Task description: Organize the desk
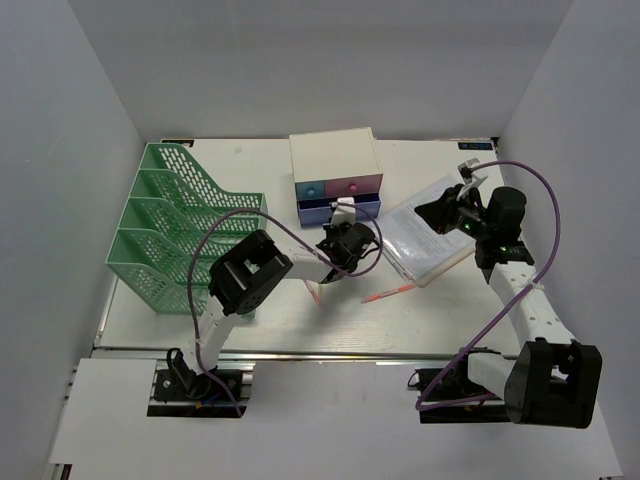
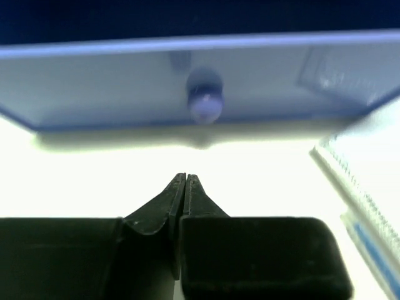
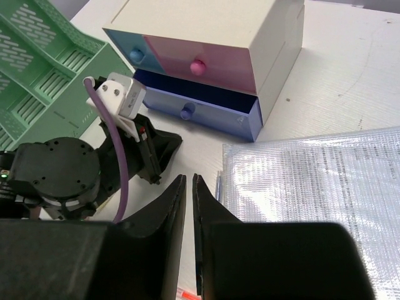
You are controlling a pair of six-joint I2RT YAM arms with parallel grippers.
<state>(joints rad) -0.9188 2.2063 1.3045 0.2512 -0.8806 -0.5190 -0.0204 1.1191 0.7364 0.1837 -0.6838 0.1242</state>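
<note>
The off-white desk (image 1: pixel 300 322) carries a white drawer box (image 1: pixel 335 158) at the back centre. Its lower blue drawer (image 1: pixel 325 210) is pulled out, and its front and knob (image 2: pixel 205 103) fill the left wrist view. My left gripper (image 1: pixel 352 236) (image 2: pixel 185 175) sits just in front of that drawer, shut, with nothing between its fingers. My right gripper (image 1: pixel 432 212) (image 3: pixel 189 177) hovers over the left edge of a clear mesh pouch (image 1: pixel 435 248) (image 3: pixel 312 181); its jaws are shut to a thin slit on nothing.
A green mesh file rack (image 1: pixel 175 225) stands along the left side. A red pen (image 1: pixel 388 293) lies on the desk near the pouch's front corner, and another small item lies under the left arm. Grey walls enclose the desk.
</note>
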